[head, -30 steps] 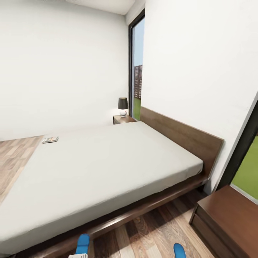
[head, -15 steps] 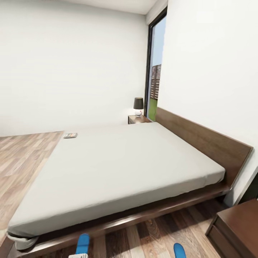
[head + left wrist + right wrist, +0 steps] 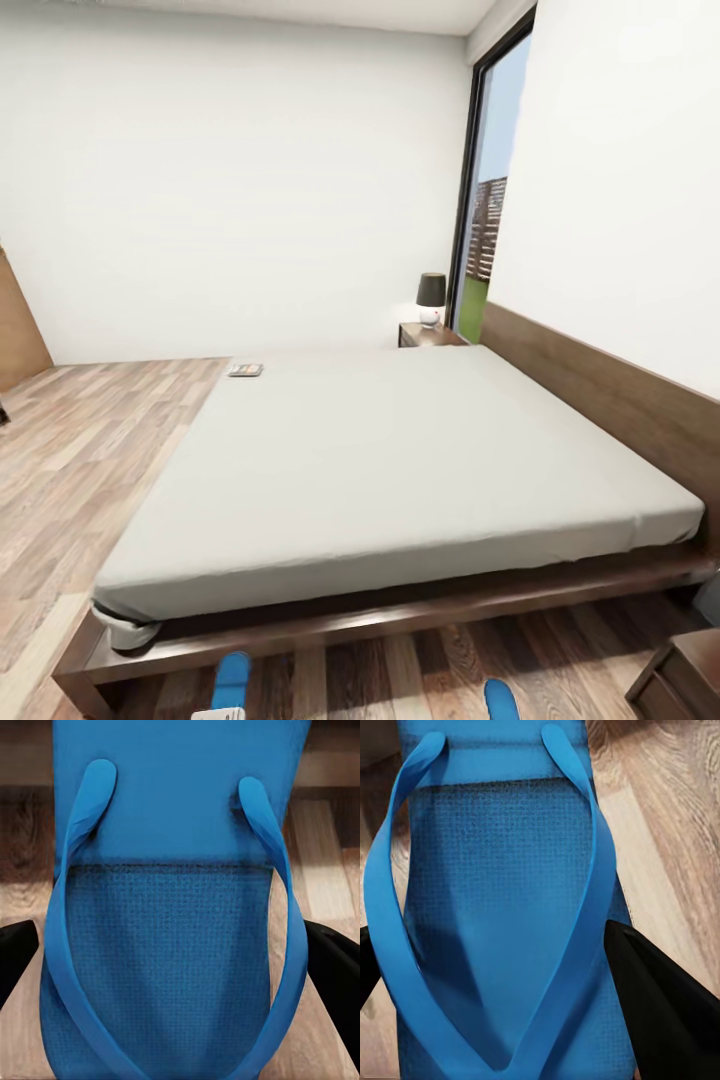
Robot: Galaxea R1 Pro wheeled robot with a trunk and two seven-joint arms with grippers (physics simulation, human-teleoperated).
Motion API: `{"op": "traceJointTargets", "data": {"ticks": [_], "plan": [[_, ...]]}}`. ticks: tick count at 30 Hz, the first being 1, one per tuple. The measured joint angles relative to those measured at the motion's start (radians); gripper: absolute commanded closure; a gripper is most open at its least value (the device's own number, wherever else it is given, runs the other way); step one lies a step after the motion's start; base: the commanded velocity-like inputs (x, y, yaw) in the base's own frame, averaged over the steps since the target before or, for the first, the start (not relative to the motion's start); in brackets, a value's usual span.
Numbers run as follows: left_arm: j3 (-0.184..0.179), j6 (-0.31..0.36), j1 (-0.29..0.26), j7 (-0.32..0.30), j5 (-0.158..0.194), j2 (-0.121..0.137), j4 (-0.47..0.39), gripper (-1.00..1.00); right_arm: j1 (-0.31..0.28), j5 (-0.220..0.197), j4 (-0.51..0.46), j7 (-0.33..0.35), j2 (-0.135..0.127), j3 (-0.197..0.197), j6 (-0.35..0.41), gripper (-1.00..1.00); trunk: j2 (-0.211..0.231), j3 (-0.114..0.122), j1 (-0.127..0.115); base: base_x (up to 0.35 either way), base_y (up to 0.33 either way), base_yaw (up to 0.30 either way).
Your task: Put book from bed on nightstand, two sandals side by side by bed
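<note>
Head view: with each tool gripping one sandal, left [image 3: 176,915] and right [image 3: 502,915], I should lower both level, parallel, just beside the bed [image 3: 400,470] frame.

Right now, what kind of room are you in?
Most likely a bedroom: a low double bed with a wooden headboard, and a nightstand at its far side carrying a small lamp.
</note>
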Motion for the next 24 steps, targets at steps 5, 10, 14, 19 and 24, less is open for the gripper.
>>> {"op": "traceJointTargets", "data": {"ticks": [5, 10, 14, 19, 24], "plan": [[0.0, 0.0, 0.0, 0.0, 0.0, 0.0, 0.0, 1.0, 0.0, 0.0, 0.0, 0.0, 0.0, 0.0, 0.001, 1.0, 0.0, 0.0, 0.0, 0.0, 0.0, 0.292], [0.0, 0.0, 0.0, 0.0, 0.0, 0.0, 0.0, 1.0, 0.0, 0.0, 0.001, 0.0, 0.0, 0.0, 0.001, 1.0, 0.0, 0.0, 0.0, 0.0, 0.0, 0.292], [0.0, 0.0, 0.0, 0.0, 0.0, 0.0, 0.0, 1.0, 0.0, 0.0, 0.0, 0.0, 0.0, 0.0, 0.0, 1.0, 0.0, 0.0, 0.0, 0.0, 0.0, 0.288], [0.0, 0.0, 0.0, 0.0, 0.0, 0.0, 0.0, 1.0, 0.0, 0.0, -0.001, 0.001, 0.0, 0.001, 0.0, 1.0, 0.0, 0.0, 0.0, 0.0, 0.0, 0.099], [0.0, 0.0, 0.0, 0.0, 0.0, 0.0, 0.0, 1.0, 0.0, 0.0, -0.001, 0.0, 0.0, 0.004, 0.001, 1.0, 0.0, 0.0, 0.0, 0.0, 0.0, 0.007]]}}
